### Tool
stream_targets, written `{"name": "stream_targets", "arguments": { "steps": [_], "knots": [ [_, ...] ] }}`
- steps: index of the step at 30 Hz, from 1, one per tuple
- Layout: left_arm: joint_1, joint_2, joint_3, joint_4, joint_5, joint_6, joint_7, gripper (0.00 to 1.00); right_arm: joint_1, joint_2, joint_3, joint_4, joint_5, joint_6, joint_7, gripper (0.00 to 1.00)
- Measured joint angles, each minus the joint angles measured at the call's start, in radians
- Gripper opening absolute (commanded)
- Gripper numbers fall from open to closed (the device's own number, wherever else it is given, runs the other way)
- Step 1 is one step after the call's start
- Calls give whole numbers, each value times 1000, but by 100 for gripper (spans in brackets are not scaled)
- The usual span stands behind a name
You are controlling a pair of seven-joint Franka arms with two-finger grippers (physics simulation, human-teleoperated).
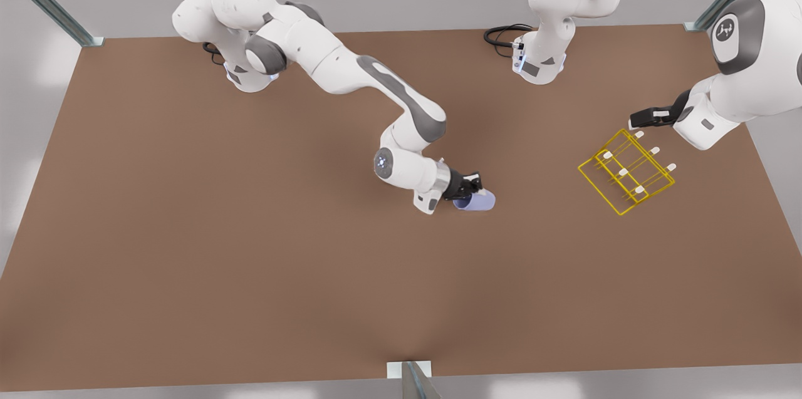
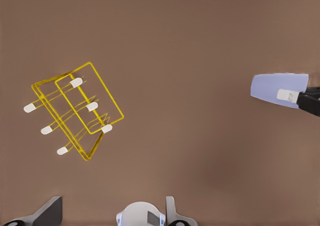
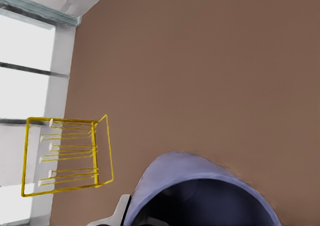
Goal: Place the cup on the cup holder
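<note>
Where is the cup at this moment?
The cup is near the middle of the table in the front view, held by the right gripper, well to the front view's left of the cup holder.

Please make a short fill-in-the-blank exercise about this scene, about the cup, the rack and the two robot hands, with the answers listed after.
1. The right hand is shut on the ____.
2. The rack is made of thin wire of ____ colour.
3. The left hand waits close beside the ____, holding nothing.
4. The cup and the rack stand apart on the ____ table.

Missing words: cup; yellow; rack; brown
</note>
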Motion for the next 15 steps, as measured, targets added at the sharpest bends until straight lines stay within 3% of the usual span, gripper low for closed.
{"name": "stream_targets", "arguments": {
  "steps": [8, 9, 10, 15],
  "knots": [
    [-7, -19, -38, -32, -1, 15, -45, 100, 21, 104, 11, 23, 220, 106, -104, 21],
    [-8, -19, -38, -35, -1, 17, -50, 100, 20, 106, 13, 25, 228, 112, -116, 35],
    [-7, -19, -38, -38, -1, 18, -54, 100, 19, 107, 14, 25, 232, 117, -126, 100],
    [4, -17, -38, -40, -1, 24, -74, 100, 16, 107, 13, 17, 244, 131, -169, 100]
  ]
}}
